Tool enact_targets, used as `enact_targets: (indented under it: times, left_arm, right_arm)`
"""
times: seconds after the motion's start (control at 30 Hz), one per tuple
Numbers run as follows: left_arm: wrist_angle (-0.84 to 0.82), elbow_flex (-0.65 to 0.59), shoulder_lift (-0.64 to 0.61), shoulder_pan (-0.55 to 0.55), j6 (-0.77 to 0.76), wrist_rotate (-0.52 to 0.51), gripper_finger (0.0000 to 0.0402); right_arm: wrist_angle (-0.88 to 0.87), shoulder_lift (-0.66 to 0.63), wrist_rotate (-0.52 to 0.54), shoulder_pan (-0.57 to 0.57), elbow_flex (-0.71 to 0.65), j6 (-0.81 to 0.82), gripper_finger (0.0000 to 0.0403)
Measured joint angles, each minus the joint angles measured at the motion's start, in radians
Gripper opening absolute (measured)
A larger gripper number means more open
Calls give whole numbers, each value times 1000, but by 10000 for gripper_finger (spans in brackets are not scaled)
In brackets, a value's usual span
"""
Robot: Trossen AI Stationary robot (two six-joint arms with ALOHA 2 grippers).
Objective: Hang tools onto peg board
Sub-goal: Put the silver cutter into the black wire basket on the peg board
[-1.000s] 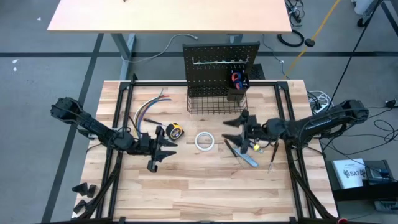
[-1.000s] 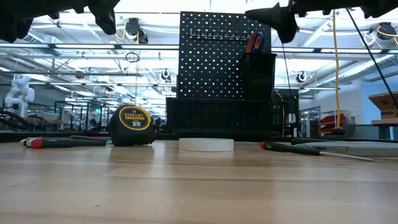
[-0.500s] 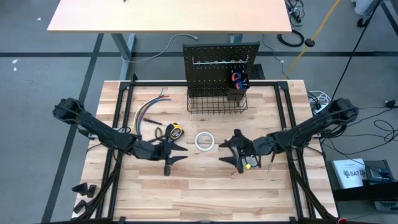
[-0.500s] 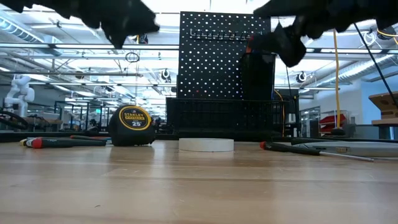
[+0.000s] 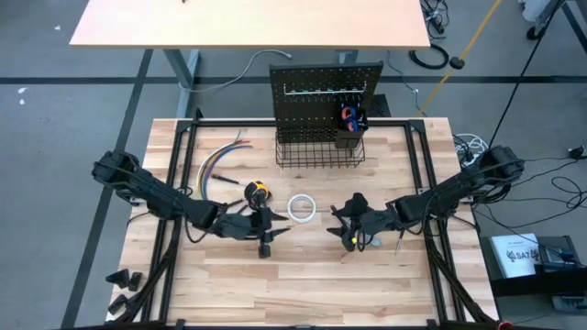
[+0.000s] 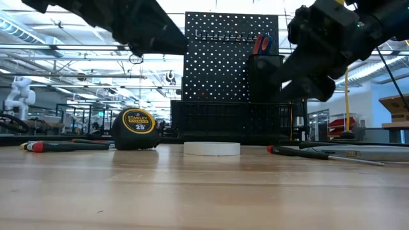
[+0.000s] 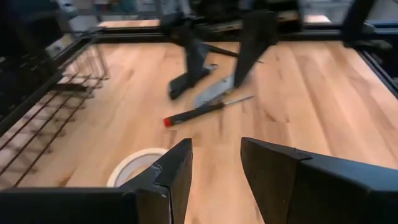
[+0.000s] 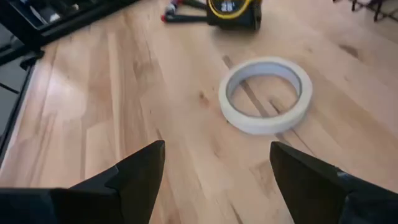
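peg board [image 5: 326,92] upright at worktop [image 5: 303,275] rear, cup holds red/blue handled tools | tape measure [image 5: 260,192], screwdriver [image 7: 205,111] unhung in front of board | tape roll [image 5: 303,208] between left hand [image 5: 263,229], right hand [image 5: 353,225], both spread, empty | mostly undone

My fingers [image 8: 140,177] are black. Beyond them lies a white tape ring [image 8: 267,94] on the pale, striped wood table [image 8: 124,93]. Just beyond the ring sits a yellow-and-black tape measure [image 8: 233,12]. Behind it stands the black, hole-dotted peg board [image 5: 326,87], its black cup [image 5: 347,136] holding red and blue handles.
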Motion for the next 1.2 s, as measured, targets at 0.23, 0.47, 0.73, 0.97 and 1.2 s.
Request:
enact_targets:
  times: [0.23, 0.47, 0.73, 0.97, 1.2]
  left_arm:
    - [-232, 116, 38, 0, -1, 9, 143]
    - [-245, 133, 63, -4, 19, 9, 143]
    - [-291, 168, 51, -11, 38, 9, 143]
    - [-532, 346, 55, -100, 9, -96, 143]
    - [-567, 360, 55, -162, 31, -143, 143]
  right_arm:
    - [-42, -17, -6, 0, 0, 6, 281]
    - [-261, -17, -49, -2, 51, 135, 281]
    - [-608, 65, -20, -2, 296, 174, 281]
    - [-971, 239, -32, 63, 527, 215, 281]
    - [-1282, 344, -122, 128, 579, 326, 281]
